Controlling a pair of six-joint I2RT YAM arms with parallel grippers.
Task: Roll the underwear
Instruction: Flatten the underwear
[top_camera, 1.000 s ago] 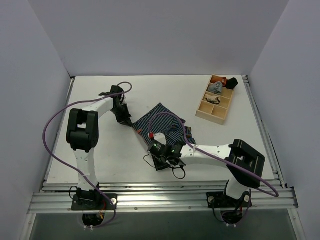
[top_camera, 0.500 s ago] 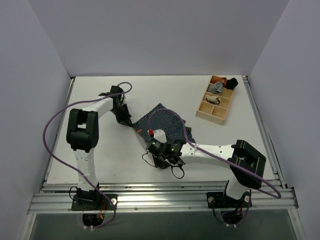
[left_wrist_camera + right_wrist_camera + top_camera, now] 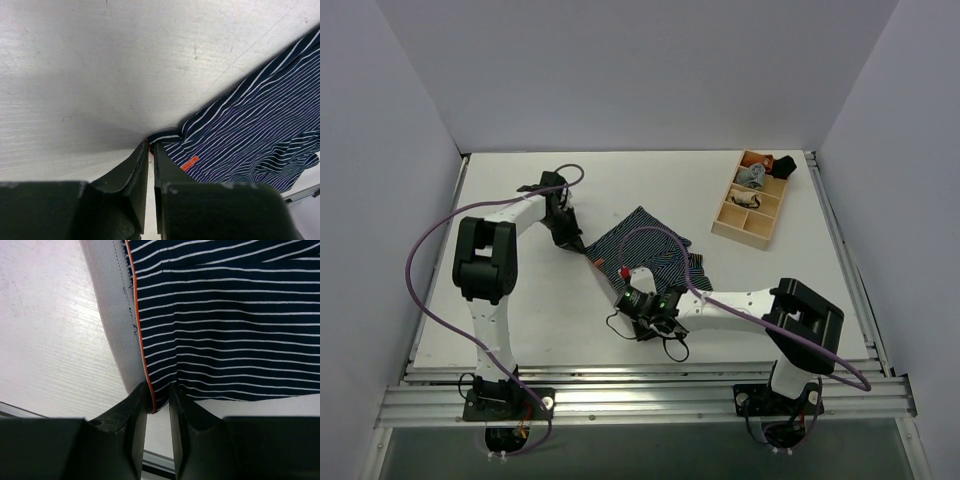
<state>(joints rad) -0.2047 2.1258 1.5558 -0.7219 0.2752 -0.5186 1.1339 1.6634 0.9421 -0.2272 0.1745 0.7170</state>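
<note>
Overhead, the underwear point(image 3: 655, 248) lies spread near the middle of the table point(image 3: 520, 300), between the two arms. The left gripper point(image 3: 583, 248) sits at its left corner and the right gripper point(image 3: 633, 290) at its near corner, so both tools sit on one edge of the cloth, which runs diagonally from the left corner down to the near one. The rest of the garment stretches away from that edge toward the far right. A roll would probably start at this held edge and travel that way. Neither arm is clearly closer, as both are already on the cloth. A wooden tray point(image 3: 722, 224) holding small rolled garments point(image 3: 754, 176) stands well apart at the far right and blocks nothing. From the left wrist, the left gripper point(image 3: 150, 152) has its jaws drawn almost together, and the striped corner of the underwear point(image 3: 250, 120) reaches right into the slit, so I judge it pinched. A small orange tag point(image 3: 190, 163) lies just beside the tips. From the right wrist, the right gripper point(image 3: 157, 402) is closing on the orange-piped edge of the grey waistband point(image 3: 111, 315), with the navy stripes of the underwear point(image 3: 230, 325) running off to the right.
</note>
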